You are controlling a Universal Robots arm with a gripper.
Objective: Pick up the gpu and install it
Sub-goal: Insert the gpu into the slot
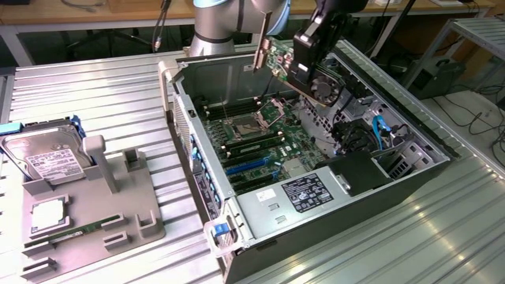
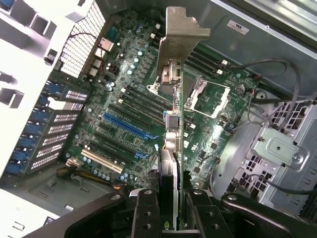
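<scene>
The gpu (image 1: 282,64) hangs in the air above the open computer case (image 1: 410,171), a green card with a black round fan (image 1: 325,88) and a silver end bracket (image 1: 259,57). My gripper (image 1: 306,70) is shut on it, and the card is tilted. In the wrist view the gpu (image 2: 176,119) is seen edge-on between my black fingers (image 2: 146,213), with its bracket (image 2: 181,34) pointing away from the camera. The gripper (image 2: 174,210) holds it well above the motherboard (image 2: 124,99). A blue expansion slot (image 2: 130,127) lies on the board below and to one side of the card.
The motherboard (image 1: 261,139) carries an open processor socket (image 1: 243,126) and memory slots. A power supply (image 1: 304,192) and a drive cage (image 2: 277,148) crowd the case. At the exterior view's left, a grey fixture (image 1: 118,225) holds a hard drive (image 1: 49,158) and a memory stick (image 1: 67,234).
</scene>
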